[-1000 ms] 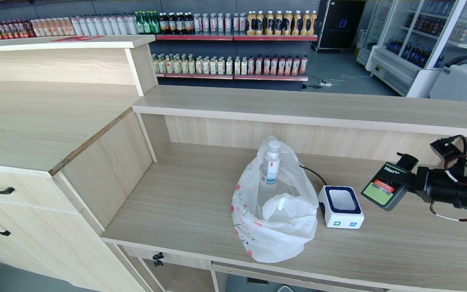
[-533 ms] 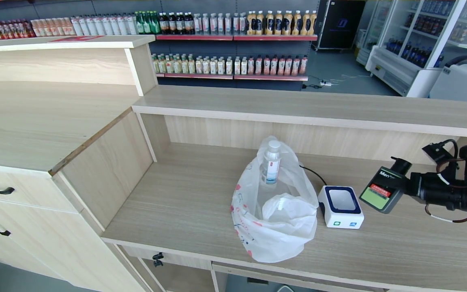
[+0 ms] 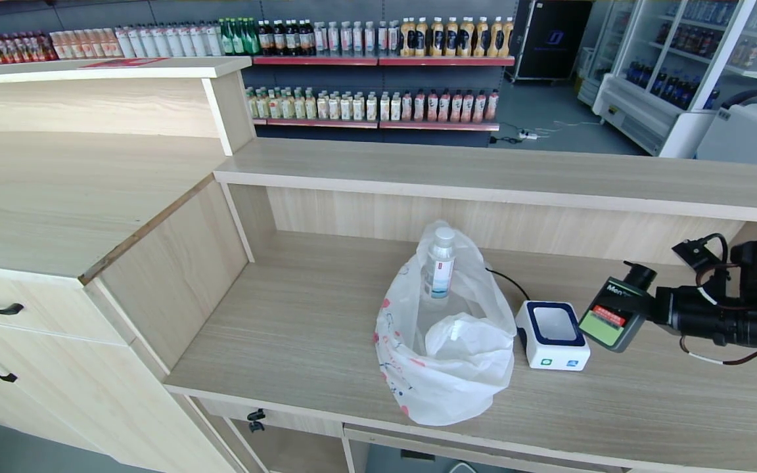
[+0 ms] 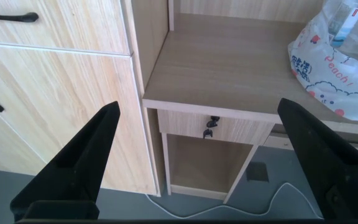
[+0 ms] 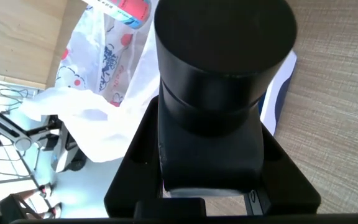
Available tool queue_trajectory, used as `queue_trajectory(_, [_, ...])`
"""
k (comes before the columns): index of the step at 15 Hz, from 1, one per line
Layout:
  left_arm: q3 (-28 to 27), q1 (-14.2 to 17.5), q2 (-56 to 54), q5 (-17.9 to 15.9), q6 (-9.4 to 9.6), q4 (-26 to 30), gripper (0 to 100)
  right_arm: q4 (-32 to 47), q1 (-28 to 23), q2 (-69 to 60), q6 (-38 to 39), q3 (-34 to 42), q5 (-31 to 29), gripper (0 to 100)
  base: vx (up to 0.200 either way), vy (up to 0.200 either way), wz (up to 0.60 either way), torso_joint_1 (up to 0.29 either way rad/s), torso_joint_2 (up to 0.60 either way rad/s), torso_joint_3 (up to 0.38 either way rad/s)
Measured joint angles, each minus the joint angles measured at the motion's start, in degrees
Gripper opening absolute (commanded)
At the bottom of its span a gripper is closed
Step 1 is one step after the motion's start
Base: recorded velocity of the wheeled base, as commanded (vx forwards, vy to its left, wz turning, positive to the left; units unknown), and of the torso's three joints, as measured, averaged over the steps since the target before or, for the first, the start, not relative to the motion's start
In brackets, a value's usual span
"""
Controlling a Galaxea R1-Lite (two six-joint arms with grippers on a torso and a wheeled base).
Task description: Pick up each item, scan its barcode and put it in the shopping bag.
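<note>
At the counter's right end, the right gripper [image 3: 656,307] is clamping a dark bottle [image 3: 615,314] by its sides. It is holding the bottle tilted in the air, black cap [image 3: 638,272] pointing up and away, green-and-red label facing upward. Just beside the bottle's lower corner, a white scanner [image 3: 552,334] with a blue-rimmed window is sitting on the wooden counter [image 3: 299,328]. Touching the scanner's other side, the white shopping bag [image 3: 444,355] is standing open, and a clear bottle [image 3: 439,263] is leaning upright inside it. Farther out, the left gripper [image 4: 199,106] is held high before the counter's front edge, fingers spread wide apart, gripping nothing.
</note>
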Motion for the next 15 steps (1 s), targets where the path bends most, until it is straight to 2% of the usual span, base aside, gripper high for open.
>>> queue_trajectory(10, [0.00, 0.00, 0.00, -0.02, 0.00, -0.02, 100, 0.00, 0.07, 0.95, -1.74, -0.28, 0.20, 0, 0.000, 0.000, 0.00, 0.000, 0.00, 0.000])
queue_trajectory(15, [0.00, 0.00, 0.00, -0.02, 0.00, -0.02, 100, -0.22, 0.07, 2.40, -1.87, -2.76, 0.20, 0, 0.000, 0.000, 0.00, 0.000, 0.00, 0.000])
